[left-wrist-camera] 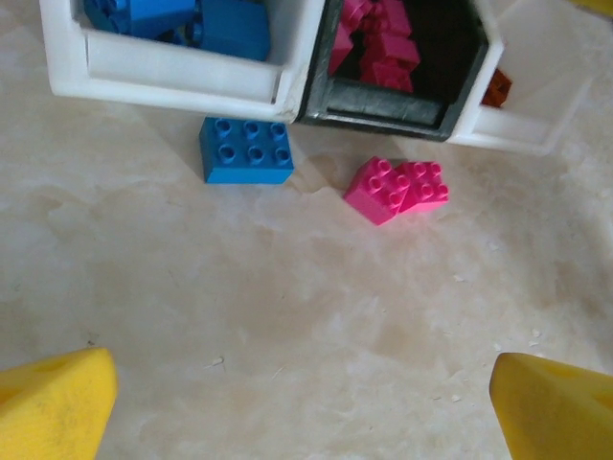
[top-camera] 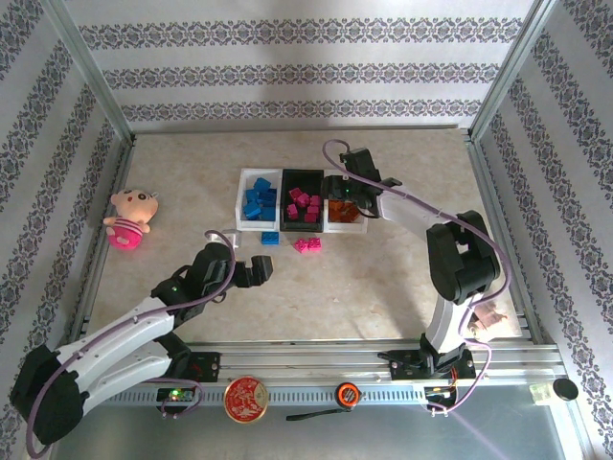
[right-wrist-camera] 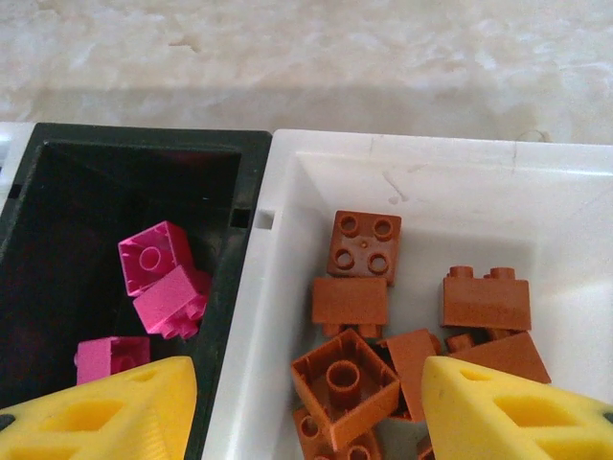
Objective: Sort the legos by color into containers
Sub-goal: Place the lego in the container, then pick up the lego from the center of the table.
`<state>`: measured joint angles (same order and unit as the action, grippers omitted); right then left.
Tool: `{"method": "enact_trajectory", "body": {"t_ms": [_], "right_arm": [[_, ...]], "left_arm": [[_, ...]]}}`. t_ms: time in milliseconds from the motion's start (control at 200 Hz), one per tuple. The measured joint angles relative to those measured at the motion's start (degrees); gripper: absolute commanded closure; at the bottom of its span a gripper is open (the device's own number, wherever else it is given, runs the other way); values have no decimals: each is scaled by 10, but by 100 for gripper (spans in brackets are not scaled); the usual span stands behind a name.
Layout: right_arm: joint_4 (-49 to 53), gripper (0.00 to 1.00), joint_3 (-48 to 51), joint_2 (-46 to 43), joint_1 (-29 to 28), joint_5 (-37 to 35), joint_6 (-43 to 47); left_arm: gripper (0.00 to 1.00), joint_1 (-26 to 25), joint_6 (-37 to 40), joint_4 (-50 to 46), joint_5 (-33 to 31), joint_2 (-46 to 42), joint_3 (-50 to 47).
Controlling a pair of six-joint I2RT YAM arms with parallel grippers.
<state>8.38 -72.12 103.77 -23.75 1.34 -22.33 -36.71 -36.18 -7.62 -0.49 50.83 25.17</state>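
The legos are small hard plastic bricks: light, rigid and smooth-sided. They look unlikely to break, but apt to skid on the pale table or twist out if pinched at a corner. In my judgement each is best taken across two flat opposite sides, low on the body, with the studs left clear.

Three lie loose on the table. A blue lego sits studs up just at 6 o'clock of the left white container, which holds the other blues. Two pink legos lie tilted and touching each other at 6 o'clock of the black container. That contact would likely make a clean single pick awkward.

The left pincer hangs at 6 o'clock of these loose bricks, its yellow fingers spread wide, holding and touching nothing.

The right pincer hovers over the right white container, at 3 o'clock of the black one, above the orange legos. Its fingers stand apart with nothing clamped. One upturned orange brick lies in the tray under the gap, and I cannot tell whether a finger brushes it.
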Motion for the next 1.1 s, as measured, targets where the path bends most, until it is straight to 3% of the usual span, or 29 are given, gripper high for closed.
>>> {"method": "enact_trajectory", "body": {"t_ms": [235, 445, 660, 924, 1099], "right_arm": [[-19, 35, 99, -108, -43, 10, 0], [-39, 35, 189, -169, -75, 15, -5], [-45, 35, 231, -204, -75, 15, -15], [-54, 35, 236, -235, -75, 15, -17], [-55, 35, 240, -256, -75, 15, -17]], "left_arm": [[24, 3, 35, -5, 0, 149, 71], [25, 4, 83, 12, -42, 302, 150], [23, 4, 114, 54, -104, 395, 171], [23, 19, 129, 115, -132, 487, 209], [40, 20, 134, 136, -130, 509, 227]]}}
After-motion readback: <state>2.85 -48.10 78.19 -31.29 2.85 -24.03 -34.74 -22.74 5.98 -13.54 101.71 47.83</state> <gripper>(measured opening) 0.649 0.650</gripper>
